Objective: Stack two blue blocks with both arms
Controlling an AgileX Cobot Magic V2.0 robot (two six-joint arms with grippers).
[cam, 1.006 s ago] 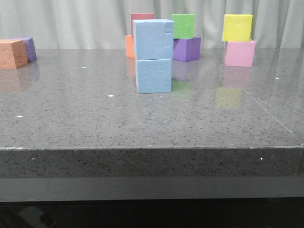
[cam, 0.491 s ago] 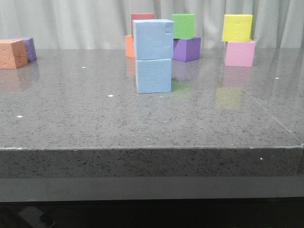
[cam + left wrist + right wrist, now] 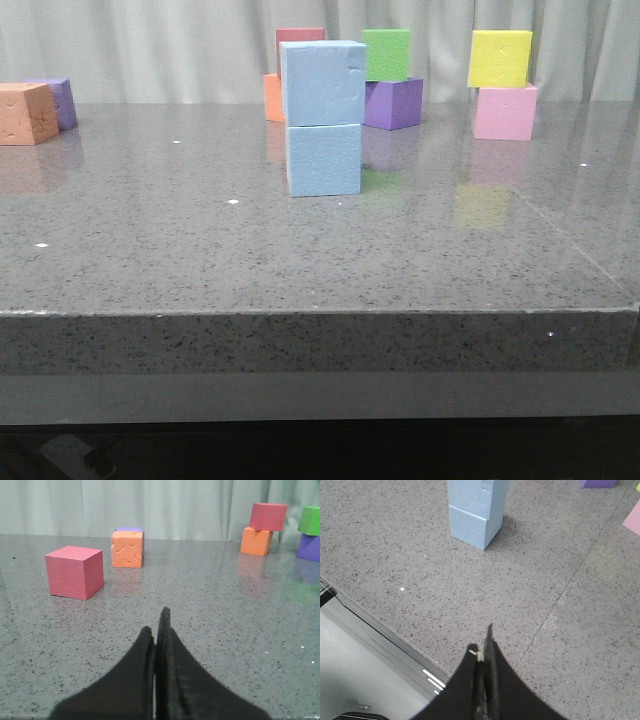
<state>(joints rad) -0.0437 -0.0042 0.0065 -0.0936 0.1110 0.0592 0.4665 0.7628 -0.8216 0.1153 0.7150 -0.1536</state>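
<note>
While both claws sit pressed together, empty — left claw, right claw — the two blue blocks stand stacked well ahead of the right claw.

- My left gripper: two matte black fingers, broad at base, tapering to slim tips.
- My right gripper: black tapered fingers, small pale fleck at one tip.
</note>
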